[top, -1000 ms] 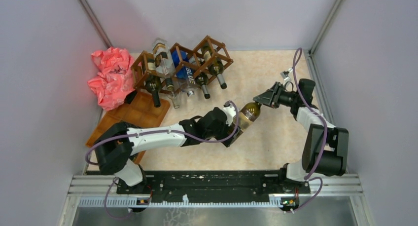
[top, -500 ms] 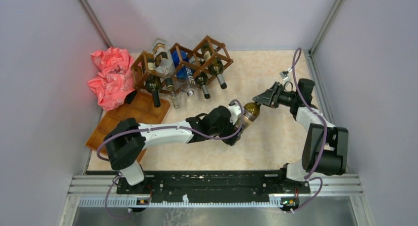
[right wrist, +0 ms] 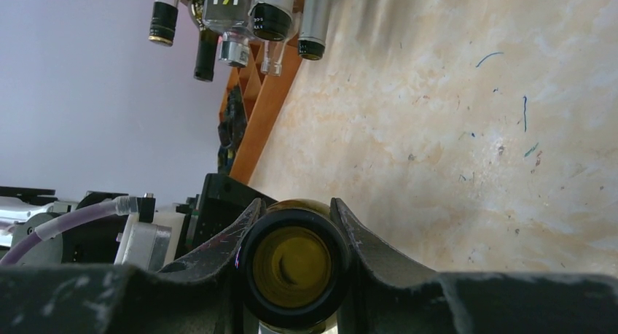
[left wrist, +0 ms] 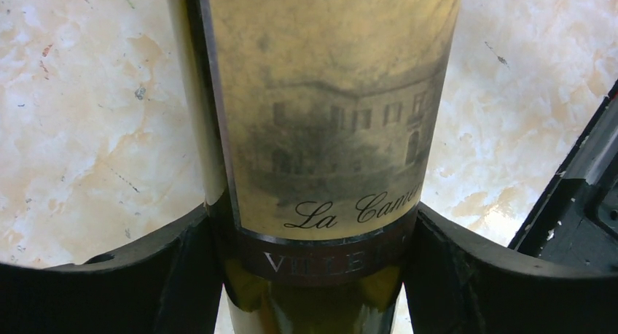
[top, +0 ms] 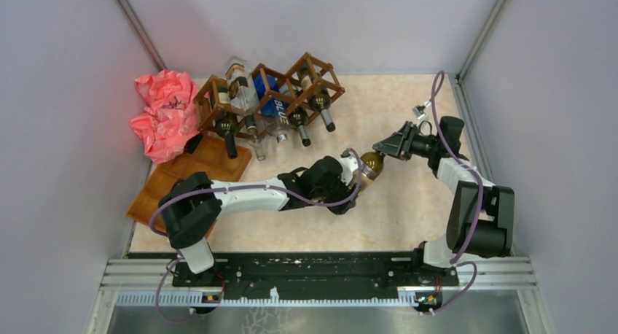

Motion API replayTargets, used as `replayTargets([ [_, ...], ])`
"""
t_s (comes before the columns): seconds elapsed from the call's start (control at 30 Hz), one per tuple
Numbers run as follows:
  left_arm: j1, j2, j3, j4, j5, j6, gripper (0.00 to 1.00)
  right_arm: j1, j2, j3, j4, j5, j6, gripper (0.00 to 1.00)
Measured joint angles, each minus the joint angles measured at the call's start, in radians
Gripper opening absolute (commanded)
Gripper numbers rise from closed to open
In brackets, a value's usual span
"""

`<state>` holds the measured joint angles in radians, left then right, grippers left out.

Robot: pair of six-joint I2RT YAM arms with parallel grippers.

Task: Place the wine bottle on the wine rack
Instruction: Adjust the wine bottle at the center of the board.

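Wine bottle (top: pixel 369 166) is above marbled beige tabletop (top: pixel 393 108), between lilac walls (top: pixel 65 93).

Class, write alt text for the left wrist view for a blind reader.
A wine bottle with a yellowed label showing a building sits between two black fingers of the left gripper, over a pale marbled table.

Light: bright, even, from overhead; only soft, short shadows under my arms on the table (top: pixel 408 108).
Glare: table washed pale either side of the bottle (left wrist: pixel 328 130), left wrist view.
Focus: my left fingers (left wrist: pixel 131 283) flanking the bottle are dark and blurred; label slightly soft.
Overhead view: crisp.
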<state>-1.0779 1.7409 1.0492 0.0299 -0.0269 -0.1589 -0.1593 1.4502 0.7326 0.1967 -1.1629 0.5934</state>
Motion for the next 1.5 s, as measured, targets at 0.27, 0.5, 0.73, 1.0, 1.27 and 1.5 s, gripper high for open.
replayTargets([
  [0.27,0.017,-0.046,-0.069,-0.005,0.047,0.058,0.0,0.016,0.011,0.011,-0.117,-0.024,-0.083,0.78],
  [0.5,0.042,-0.164,-0.232,-0.006,0.143,0.135,0.0,0.033,0.011,0.081,-0.373,-0.023,-0.361,0.93],
  [0.73,0.053,-0.263,-0.309,-0.033,0.212,0.225,0.0,0.033,0.011,0.196,-0.661,0.003,-0.711,0.98],
  [1.0,0.055,-0.305,-0.312,-0.079,0.23,0.359,0.0,0.033,-0.053,0.263,-0.917,0.071,-1.102,0.98],
  [1.27,0.059,-0.305,-0.314,-0.127,0.21,0.438,0.0,0.035,-0.15,0.259,-1.155,0.06,-1.649,0.98],
  [1.5,0.06,-0.315,-0.327,-0.138,0.198,0.479,0.0,0.087,-0.135,0.174,-1.39,0.091,-2.179,0.96],
])
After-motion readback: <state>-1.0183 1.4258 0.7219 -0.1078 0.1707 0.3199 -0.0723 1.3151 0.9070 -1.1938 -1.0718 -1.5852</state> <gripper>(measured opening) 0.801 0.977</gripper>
